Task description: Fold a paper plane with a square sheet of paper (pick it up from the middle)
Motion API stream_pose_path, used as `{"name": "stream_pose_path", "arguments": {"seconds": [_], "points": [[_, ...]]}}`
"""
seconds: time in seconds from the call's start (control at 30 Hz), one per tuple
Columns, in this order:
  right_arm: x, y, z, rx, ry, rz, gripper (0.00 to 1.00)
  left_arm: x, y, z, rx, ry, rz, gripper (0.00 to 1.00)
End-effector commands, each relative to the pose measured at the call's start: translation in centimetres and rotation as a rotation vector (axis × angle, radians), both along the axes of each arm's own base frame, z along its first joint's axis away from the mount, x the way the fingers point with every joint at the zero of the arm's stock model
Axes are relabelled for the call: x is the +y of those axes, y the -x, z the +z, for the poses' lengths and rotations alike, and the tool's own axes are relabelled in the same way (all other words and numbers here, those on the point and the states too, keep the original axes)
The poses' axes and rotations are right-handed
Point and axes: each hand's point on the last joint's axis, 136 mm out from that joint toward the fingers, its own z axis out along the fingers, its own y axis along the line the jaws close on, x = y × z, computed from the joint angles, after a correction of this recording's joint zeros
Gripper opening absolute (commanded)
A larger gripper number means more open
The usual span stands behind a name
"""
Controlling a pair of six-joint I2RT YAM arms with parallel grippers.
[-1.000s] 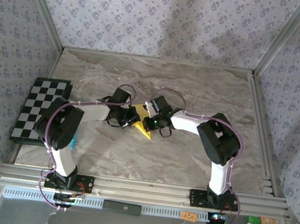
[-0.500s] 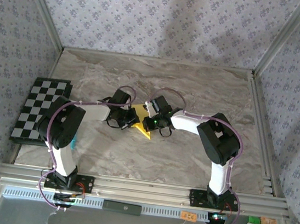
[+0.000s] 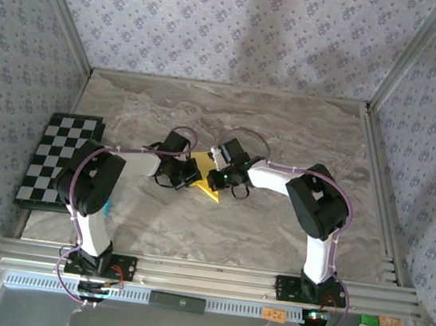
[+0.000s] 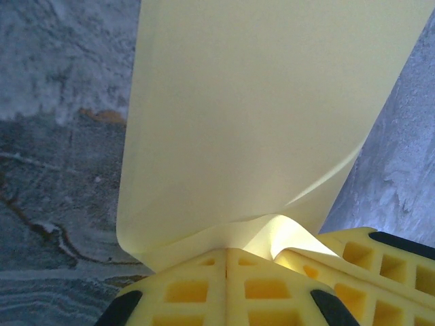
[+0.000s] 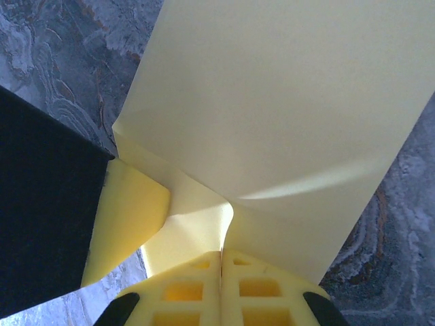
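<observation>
The square sheet of paper, a smaller creased yellow shape, lies near the middle of the marble table, curling up where both arms hold it. The left gripper is clamped on one edge and the right gripper on another, each with its fingers pressed together on the paper. This looks like a mid-fold step. The next move calls for carrying the held flap across evenly, then flattening the crease without tearing.
</observation>
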Motion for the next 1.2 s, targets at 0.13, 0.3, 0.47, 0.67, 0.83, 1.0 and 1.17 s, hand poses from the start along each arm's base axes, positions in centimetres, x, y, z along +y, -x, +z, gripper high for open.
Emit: {"name": "stream_pose_path", "arguments": {"seconds": [0.13,0.3,0.47,0.67,0.83,1.0,1.17], "points": [[-1.4,0.9,-2.2,0.085,0.067,-0.033,0.00,0.8,0.9,-1.6,0.046,-0.059,0.000,0.06],[-1.0,0.2,-0.3,0.093,0.024,-0.072,0.00,1.3,1.4,-2.2,0.076,-0.091,0.009,0.05],[-1.2,-1.0,2.5,0.093,-0.014,-0.131,0.12,1.8,1.7,-2.7,0.095,-0.122,0.014,0.04],[-2.6,-1.3,4.4,0.089,-0.040,-0.176,0.23,1.9,1.8,-3.0,0.111,-0.129,0.017,0.04],[-2.4,0.3,4.7,0.119,-0.068,-0.113,0.21,1.9,1.8,-3.1,0.115,-0.130,0.019,0.04],[-1.4,2.5,4.0,0.167,-0.087,-0.031,0.15,1.8,1.8,-3.1,0.116,-0.128,0.016,0.04],[-0.7,3.9,2.6,0.208,-0.076,0.002,0.07,1.9,1.8,-3.3,0.120,-0.131,0.019,0.04]]}}
